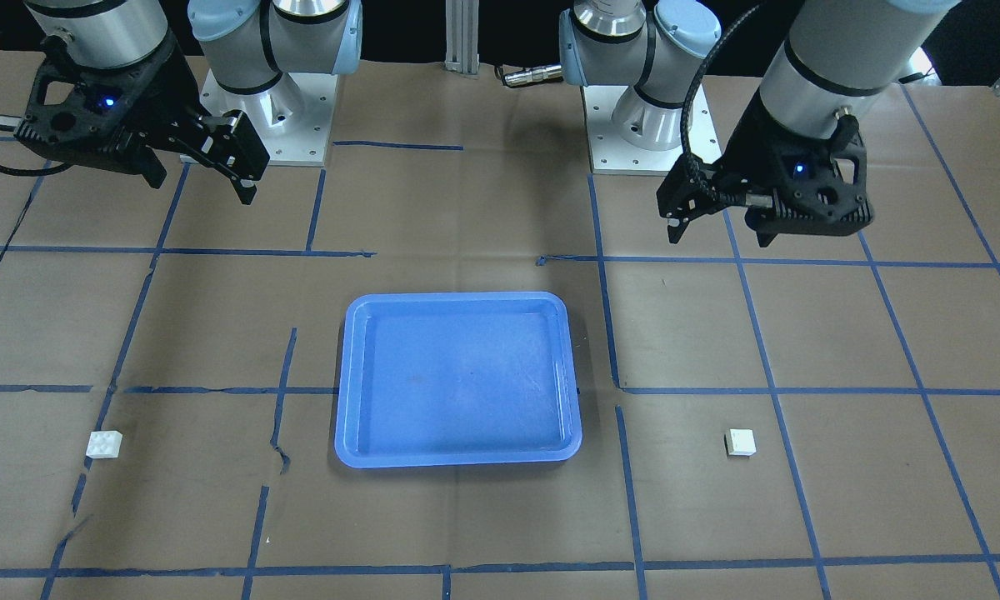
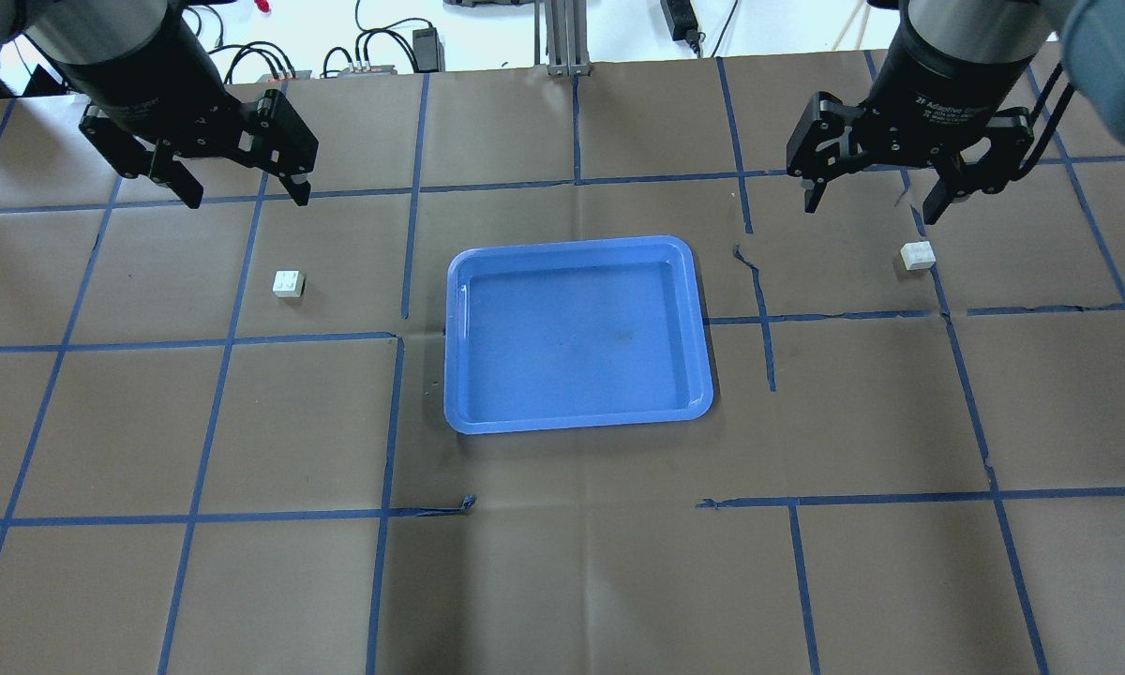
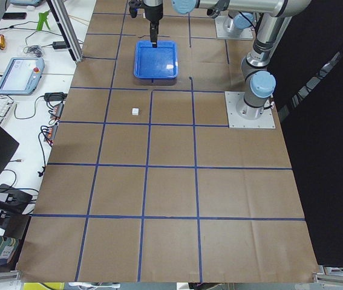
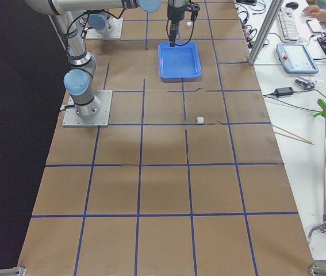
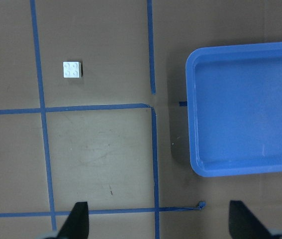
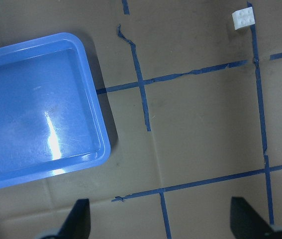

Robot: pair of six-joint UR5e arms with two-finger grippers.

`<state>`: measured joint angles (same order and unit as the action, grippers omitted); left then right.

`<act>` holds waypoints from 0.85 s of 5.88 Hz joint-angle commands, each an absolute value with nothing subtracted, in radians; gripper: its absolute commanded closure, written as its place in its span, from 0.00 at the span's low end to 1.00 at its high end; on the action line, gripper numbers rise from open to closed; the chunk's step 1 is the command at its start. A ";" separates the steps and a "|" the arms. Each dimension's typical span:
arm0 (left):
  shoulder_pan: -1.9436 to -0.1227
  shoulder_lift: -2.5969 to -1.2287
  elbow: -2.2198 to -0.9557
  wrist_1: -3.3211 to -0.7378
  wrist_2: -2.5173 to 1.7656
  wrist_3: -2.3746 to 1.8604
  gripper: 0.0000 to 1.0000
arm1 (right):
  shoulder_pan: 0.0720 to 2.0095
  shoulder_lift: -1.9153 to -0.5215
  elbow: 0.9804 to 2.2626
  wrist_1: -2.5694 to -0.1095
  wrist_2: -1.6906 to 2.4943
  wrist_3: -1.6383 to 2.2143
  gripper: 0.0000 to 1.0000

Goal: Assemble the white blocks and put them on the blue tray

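Two white blocks lie apart on the brown table. One white block (image 2: 288,283) (image 1: 740,442) (image 5: 72,69) is left of the blue tray (image 2: 577,333) (image 1: 458,379). The other white block (image 2: 918,255) (image 1: 104,444) (image 6: 243,18) is right of it. The tray holds nothing. My left gripper (image 2: 246,195) (image 1: 717,237) hangs open and empty above the table, on the near side of the left block. My right gripper (image 2: 872,206) (image 1: 202,187) hangs open and empty, on the near side and left of the right block. The tray's edge shows in the left wrist view (image 5: 245,114) and the right wrist view (image 6: 31,109).
Blue tape lines grid the brown paper cover (image 2: 562,562); the tape is torn in places near the tray. The arm bases (image 1: 267,125) (image 1: 642,125) stand at the robot's side. Desks with equipment and cables (image 3: 20,72) run along the far side.
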<state>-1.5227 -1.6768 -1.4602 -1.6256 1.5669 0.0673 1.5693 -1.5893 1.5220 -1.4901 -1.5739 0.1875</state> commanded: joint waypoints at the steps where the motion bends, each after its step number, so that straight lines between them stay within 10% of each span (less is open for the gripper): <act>1: -1.493 -1.756 -1.529 -1.483 1.566 0.069 0.00 | 1.566 -1.597 1.519 -1.470 -1.566 0.181 0.00; 5: -1.373 -1.924 -1.686 -1.150 1.571 0.220 0.00 | 1.546 -1.592 1.523 -1.488 -1.577 -0.652 0.00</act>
<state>-1.3843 -1.8520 -1.6749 -1.2442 1.5677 0.1621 1.5568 -1.5957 1.5214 -1.4774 -1.5703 -0.4203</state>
